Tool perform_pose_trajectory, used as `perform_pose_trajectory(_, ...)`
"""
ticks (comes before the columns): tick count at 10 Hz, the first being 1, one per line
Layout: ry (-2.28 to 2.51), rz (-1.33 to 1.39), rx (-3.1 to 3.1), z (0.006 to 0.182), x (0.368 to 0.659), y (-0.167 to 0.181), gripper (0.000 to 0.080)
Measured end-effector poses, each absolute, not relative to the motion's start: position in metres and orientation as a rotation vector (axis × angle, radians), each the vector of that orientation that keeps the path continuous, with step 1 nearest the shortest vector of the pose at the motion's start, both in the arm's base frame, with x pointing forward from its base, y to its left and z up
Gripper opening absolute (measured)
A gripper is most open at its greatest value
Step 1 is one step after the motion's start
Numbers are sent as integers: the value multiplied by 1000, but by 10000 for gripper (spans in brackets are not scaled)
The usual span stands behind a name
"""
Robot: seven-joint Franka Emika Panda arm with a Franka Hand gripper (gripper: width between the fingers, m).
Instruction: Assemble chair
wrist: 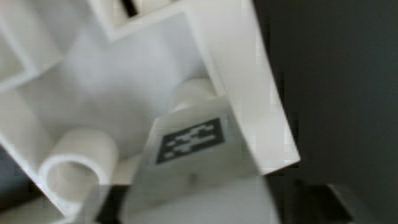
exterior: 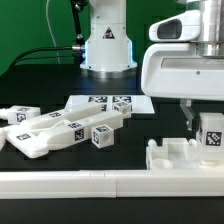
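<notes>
White tagged chair part (exterior: 211,137) between the jaws, pinched or not, cannot tell

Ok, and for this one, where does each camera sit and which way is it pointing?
Exterior view: low, near table height behind the white rail, facing across the table toward the arm's base; the base and the gripper show, the gripper at the exterior view's right.
Wrist view: on the wrist, looking down past the fingers at a tagged chair part.
Shared: both views show that tagged chair part and the gripper.
</notes>
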State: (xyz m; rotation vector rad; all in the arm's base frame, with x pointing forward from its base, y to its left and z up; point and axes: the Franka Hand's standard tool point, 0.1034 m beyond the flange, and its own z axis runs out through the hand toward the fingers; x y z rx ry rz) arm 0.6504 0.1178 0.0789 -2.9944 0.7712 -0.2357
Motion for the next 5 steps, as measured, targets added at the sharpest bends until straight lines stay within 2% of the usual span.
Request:
perform_pose_trajectory(1,876,-228,-2963,79,650,117,282)
perform_pose_trajectory(5,1502,-121,-2685,77,657,108,284)
